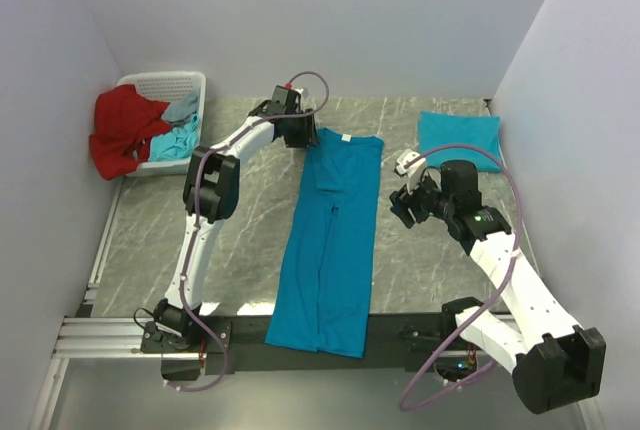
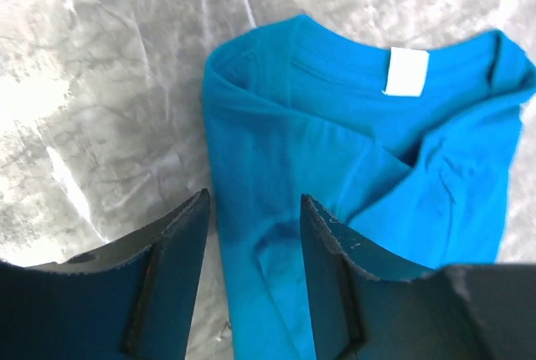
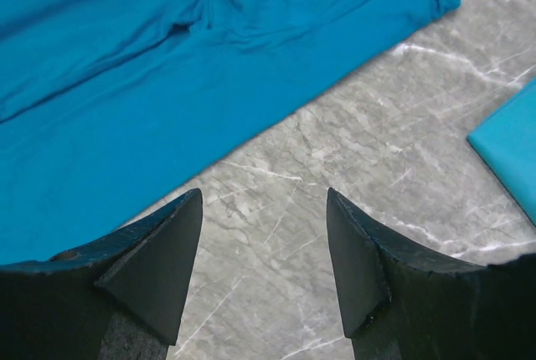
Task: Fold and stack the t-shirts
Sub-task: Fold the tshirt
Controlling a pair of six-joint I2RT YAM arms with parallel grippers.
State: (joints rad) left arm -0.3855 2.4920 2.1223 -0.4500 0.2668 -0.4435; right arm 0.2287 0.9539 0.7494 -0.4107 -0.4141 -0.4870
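Note:
One teal-blue t-shirt lies down the middle of the table, folded lengthwise into a long strip. Its collar with a white label is at the far end and its hem hangs over the near edge. My left gripper is at the strip's far left corner. Its jaws stand open, straddling the shirt's left edge, with the cloth lying loose between the fingers. My right gripper hovers open over bare table, just right of the shirt. A second t-shirt, folded into a flat rectangle, rests at the back right.
A white basket at the back left holds red cloth spilling over its rim, plus more teal cloth. Walls close in on the left, back and right. The grey marble table shows on both sides of the strip.

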